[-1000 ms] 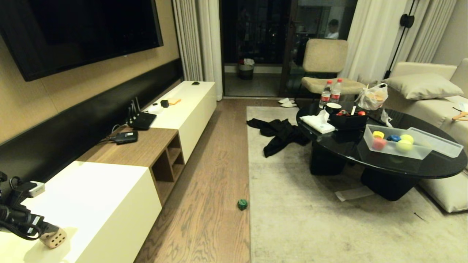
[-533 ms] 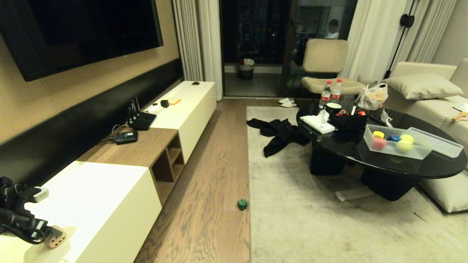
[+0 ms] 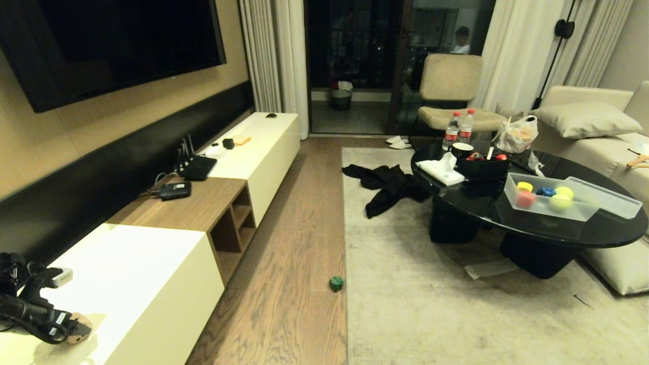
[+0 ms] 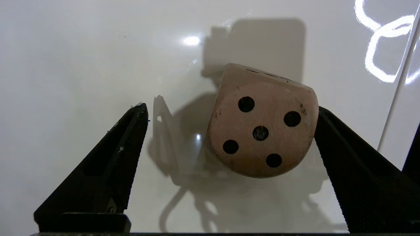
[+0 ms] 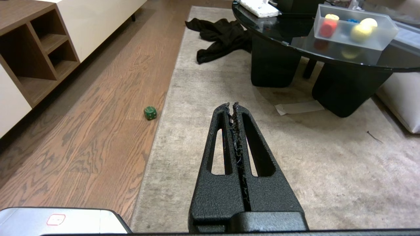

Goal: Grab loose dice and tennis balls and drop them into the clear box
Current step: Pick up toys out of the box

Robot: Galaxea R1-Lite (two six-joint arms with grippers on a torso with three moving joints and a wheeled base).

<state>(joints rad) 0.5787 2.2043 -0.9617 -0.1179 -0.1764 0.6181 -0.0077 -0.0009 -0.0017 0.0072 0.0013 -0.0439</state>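
Note:
A tan die [image 3: 80, 323] [image 4: 262, 127] with black pips sits on the white cabinet top [image 3: 137, 274] at the near left. My left gripper [image 3: 75, 332] [image 4: 230, 109] is open around it. One finger touches the die's side and the other stands well apart. A green die [image 3: 335, 284] [image 5: 150, 113] lies on the wood floor at the rug's edge. The clear box [image 3: 547, 212] [image 5: 384, 36] stands on the black table, holding yellow, red and blue dice and two tennis balls [image 3: 560, 203]. My right gripper [image 5: 231, 105] hangs shut and empty above the rug.
The box's lid [image 3: 606, 197] leans beside it. The black coffee table [image 3: 598, 230] also carries bottles, a tissue pack and a black box. A black garment [image 3: 385, 185] and a paper sheet [image 3: 489, 267] lie on the rug. A router [image 3: 195, 166] sits on the cabinet.
My left gripper has sunk lower over the tan die, which is now mostly hidden behind it in the head view. Nothing else has moved.

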